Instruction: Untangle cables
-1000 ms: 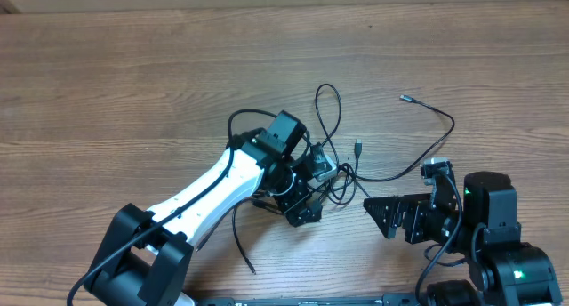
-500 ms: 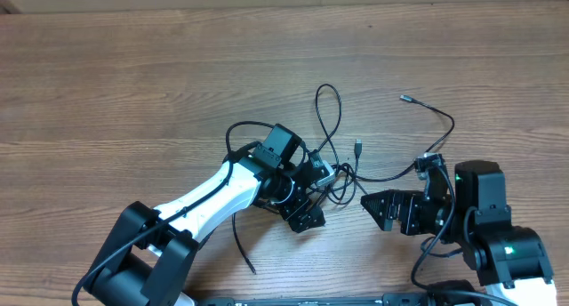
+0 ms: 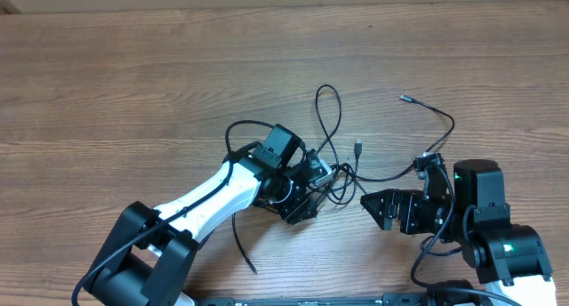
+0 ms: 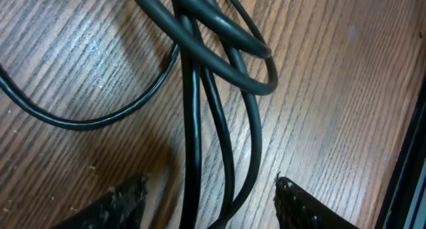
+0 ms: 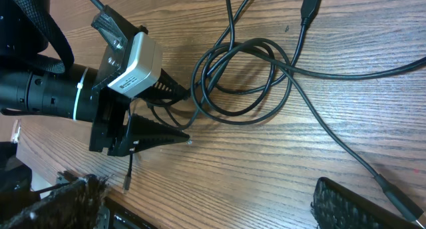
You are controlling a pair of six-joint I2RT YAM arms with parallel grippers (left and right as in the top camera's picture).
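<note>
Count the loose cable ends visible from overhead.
3: a silver-tipped end upper right, a plug mid-table, a tail near the front edge. More may hide under the left arm or right arm.

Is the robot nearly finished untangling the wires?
Not nearly. Done: nothing yet; the cables are knotted together in loops. In hand: the left end effector stands open astride a few strands, gripping none. The right end effector sits open beside the knot. Left: pulling the cords apart.
</note>
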